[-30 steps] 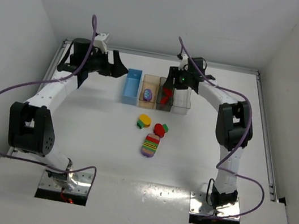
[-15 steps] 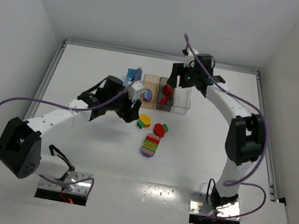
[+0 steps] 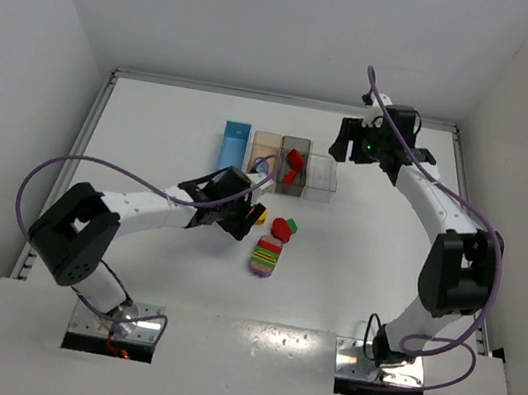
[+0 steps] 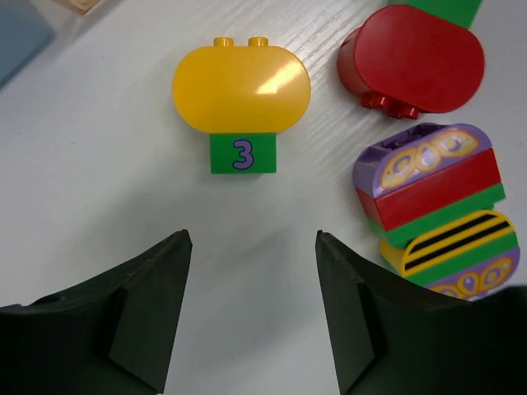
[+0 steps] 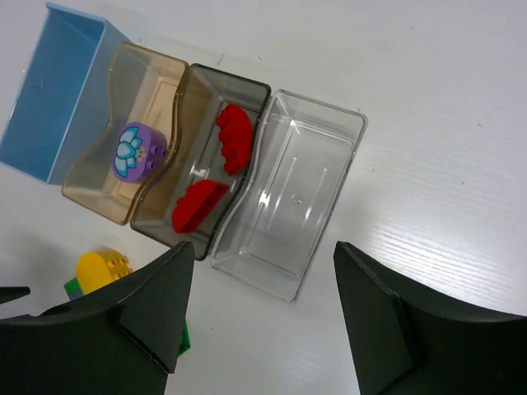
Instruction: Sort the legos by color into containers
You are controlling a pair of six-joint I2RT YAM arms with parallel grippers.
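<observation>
Four containers stand in a row: blue, tan, dark grey and clear. The tan bin holds a purple lego. Two red legos lie in the dark grey bin. On the table lie a yellow-on-green lego marked 3, a red-and-green one and a striped multicoloured clump. My left gripper hangs open just short of the yellow lego, with nothing between its fingers. My right gripper is open and empty above the clear bin.
In the top view, the left arm reaches across the table to the loose legos. The right arm arches along the right side. White walls enclose the table on three sides.
The left arm swung from the far left corner to the loose legos, its jaws narrower than before. The right gripper drew back to the right, away from the dark grey bin.
</observation>
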